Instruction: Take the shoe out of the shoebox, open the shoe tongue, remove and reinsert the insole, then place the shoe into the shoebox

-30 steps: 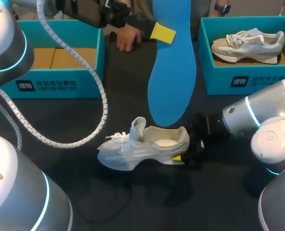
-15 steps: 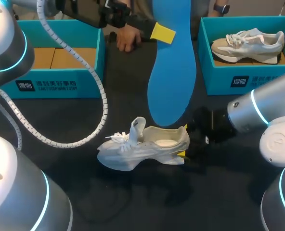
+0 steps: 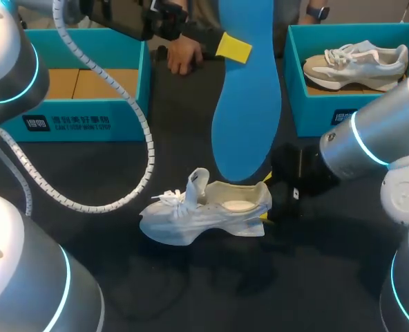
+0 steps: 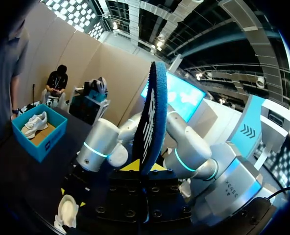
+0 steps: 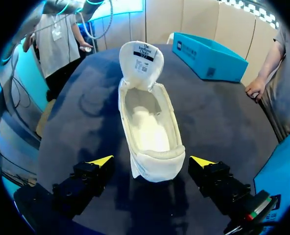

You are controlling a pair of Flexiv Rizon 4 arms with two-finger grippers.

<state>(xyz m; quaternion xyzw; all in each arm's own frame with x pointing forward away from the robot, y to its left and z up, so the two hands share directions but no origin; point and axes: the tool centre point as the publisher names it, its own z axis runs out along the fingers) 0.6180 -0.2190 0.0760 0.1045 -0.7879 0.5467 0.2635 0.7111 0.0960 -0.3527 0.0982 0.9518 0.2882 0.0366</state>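
The white shoe lies on its sole near the middle of the dark table, toe to the left, heel to the right, its tongue pulled upright; the tongue's inner face carries a white label with small dark print. The right arm comes in from the right, forearm sloping steeply down, and the right end effector sits at the heel with its 2 fingers spread apart, 1 on each side of the heel and neither touching it. Above and just beyond the shoe hangs the blue insole, long axis upright, its lower tip well above the shoe. The left arm reaches across from the far left, held high, and the left end effector is clamped on the insole's upper part. The left shoebox, teal with black print on its near wall, shows a brown cardboard floor. The right shoebox, printed likewise, holds a second shoe. A person's hand rests at the table's far edge between the boxes.
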